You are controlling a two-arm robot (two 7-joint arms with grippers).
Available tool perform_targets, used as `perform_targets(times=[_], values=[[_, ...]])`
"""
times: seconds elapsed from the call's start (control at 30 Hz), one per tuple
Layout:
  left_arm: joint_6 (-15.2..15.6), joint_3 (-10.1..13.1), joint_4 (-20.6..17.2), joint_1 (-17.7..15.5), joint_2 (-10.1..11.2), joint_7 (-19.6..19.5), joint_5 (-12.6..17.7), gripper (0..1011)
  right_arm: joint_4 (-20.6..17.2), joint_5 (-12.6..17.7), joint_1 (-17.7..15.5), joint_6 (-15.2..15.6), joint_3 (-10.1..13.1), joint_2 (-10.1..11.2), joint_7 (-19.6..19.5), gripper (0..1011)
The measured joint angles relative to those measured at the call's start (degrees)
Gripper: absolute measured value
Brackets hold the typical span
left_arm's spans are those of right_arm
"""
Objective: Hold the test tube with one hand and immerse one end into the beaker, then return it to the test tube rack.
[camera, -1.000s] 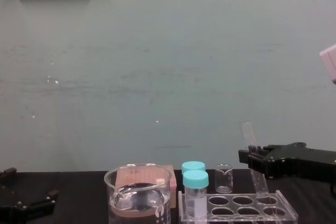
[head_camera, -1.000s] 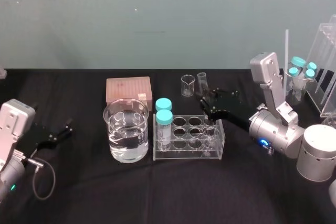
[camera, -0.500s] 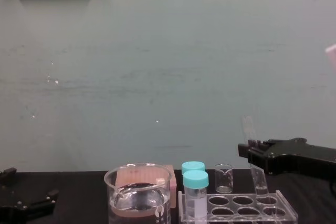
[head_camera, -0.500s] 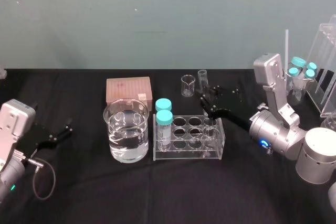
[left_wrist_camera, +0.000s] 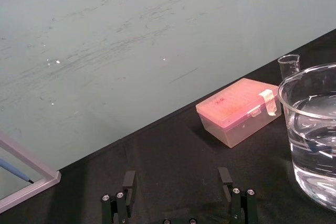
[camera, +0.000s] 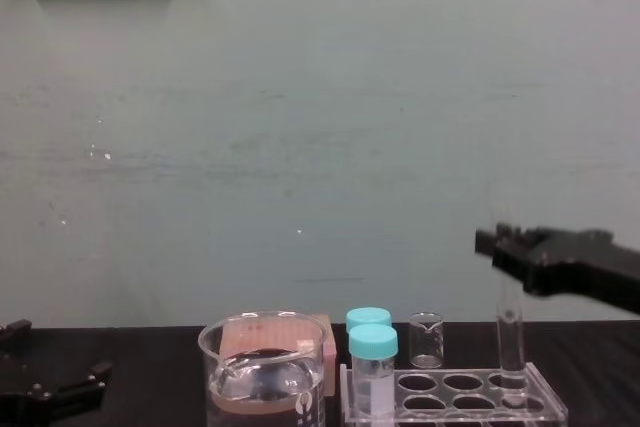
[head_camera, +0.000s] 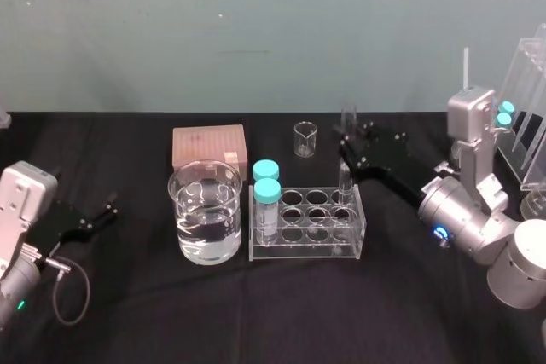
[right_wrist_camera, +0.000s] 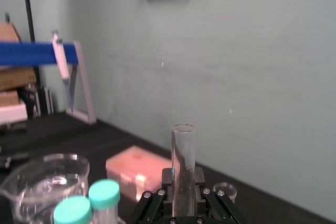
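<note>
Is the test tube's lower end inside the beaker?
No, the right gripper holds the test tube upright at the test tube rack.

The right arm reached forward and inward from the robot's right side, its black gripper extending from a silver-grey wrist joint that showed a blue light. The right gripper [head_camera: 348, 144] was held roughly level, and its fingers appeared to be closed on the upper part of the test tube [camera: 510, 332]. The left arm lay low at the robot's left, the left gripper [head_camera: 101, 213] pointing inward with its fingers spread and nothing between them.
</note>
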Motion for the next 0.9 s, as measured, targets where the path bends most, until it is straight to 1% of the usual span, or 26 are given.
perform_targets(times=[0.2, 0.4, 0.57, 0.9], values=[[0.00, 0.00, 0.00, 0.00, 0.00, 0.00, 0.00, 1000, -2.56, 2.32, -0.23, -1.34, 2.17, -0.54, 1.15, 226], [0.00, 0.00, 0.00, 0.00, 0.00, 0.00, 0.00, 1000, -5.41, 3.76, 0.44, -2.44, 3.72, -0.28, 2.25, 226], [0.00, 0.00, 0.00, 0.00, 0.00, 0.00, 0.00, 1000, -7.23, 4.11, 1.05, -2.56, 4.73, 0.37, 2.28, 226], [0.00, 0.00, 0.00, 0.00, 0.00, 0.00, 0.00, 1000, -8.58, 4.10, 1.10, -1.36, 5.71, 0.88, 0.89, 226]])
